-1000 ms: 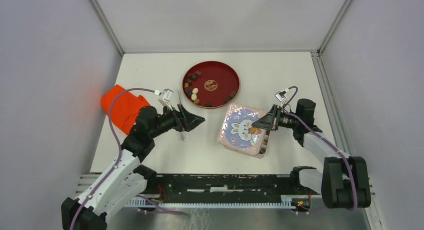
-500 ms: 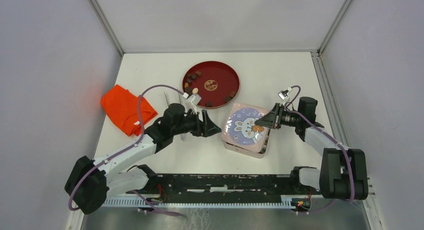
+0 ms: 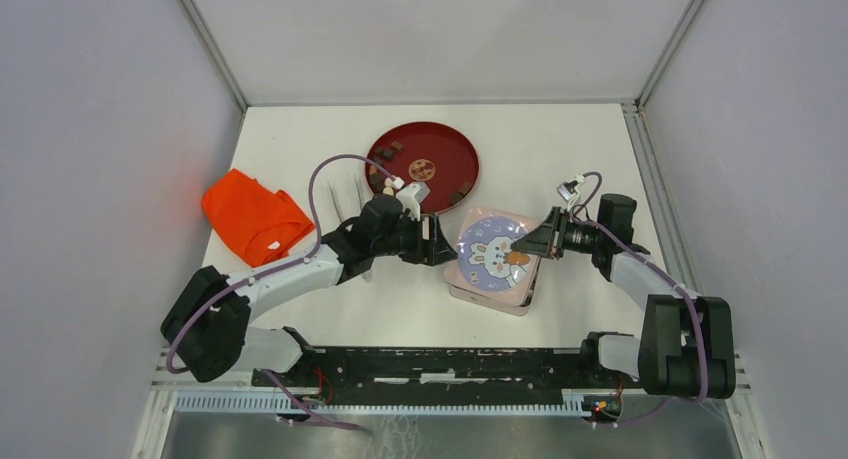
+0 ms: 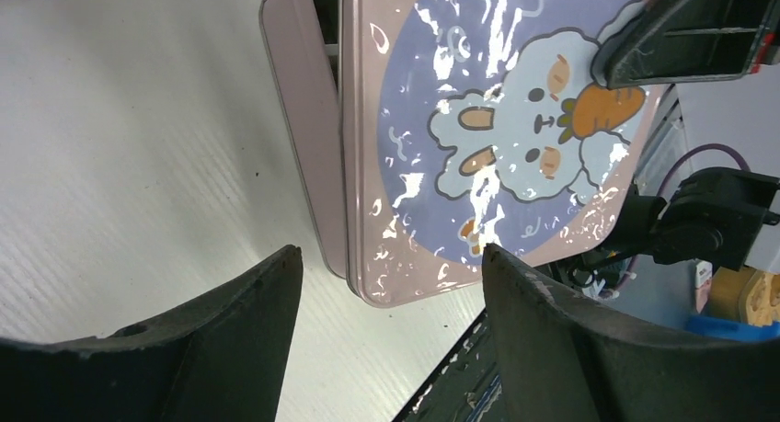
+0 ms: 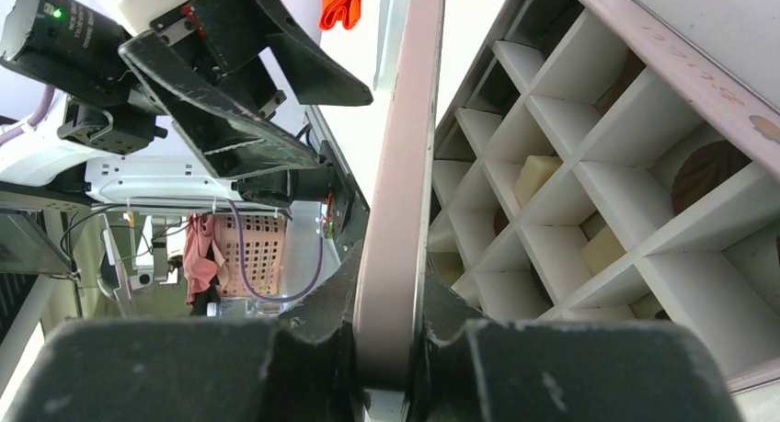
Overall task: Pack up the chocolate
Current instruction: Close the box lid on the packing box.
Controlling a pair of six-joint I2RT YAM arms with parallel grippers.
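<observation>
Left claw (image 3: 445,247) has swung over from the cloth (image 3: 250,219), spread, just beside the lid's (image 3: 492,256) left edge. Right claw (image 3: 520,247) pinches its right edge. Chocolate (image 3: 390,149) on the plate (image 3: 445,144) and in the box (image 3: 487,300); bare worktop (image 3: 400,309) nearside.

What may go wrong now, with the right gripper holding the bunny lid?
The right gripper pinches the bunny lid only at its thin rim, so it might slip. The open left gripper is close to the lid; a bump could shift the pink box and shake its chocolate pieces.
</observation>
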